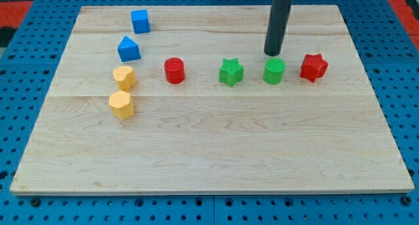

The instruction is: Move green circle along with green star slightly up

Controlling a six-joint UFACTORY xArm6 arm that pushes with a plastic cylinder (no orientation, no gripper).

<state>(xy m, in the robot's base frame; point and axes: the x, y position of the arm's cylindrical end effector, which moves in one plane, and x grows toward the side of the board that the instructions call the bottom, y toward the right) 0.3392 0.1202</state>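
The green circle (273, 71) stands on the wooden board (209, 140) right of centre. The green star (230, 72) stands a little to its left, apart from it. My tip (272, 53) is just above the green circle, toward the view's top, very close to its upper edge. The dark rod rises from there out of the view's top.
A red star (313, 67) stands right of the green circle. A red circle (174, 70) stands left of the green star. Two yellow blocks (124, 77) (121, 104) and two blue blocks (129, 49) (140, 21) stand at the left.
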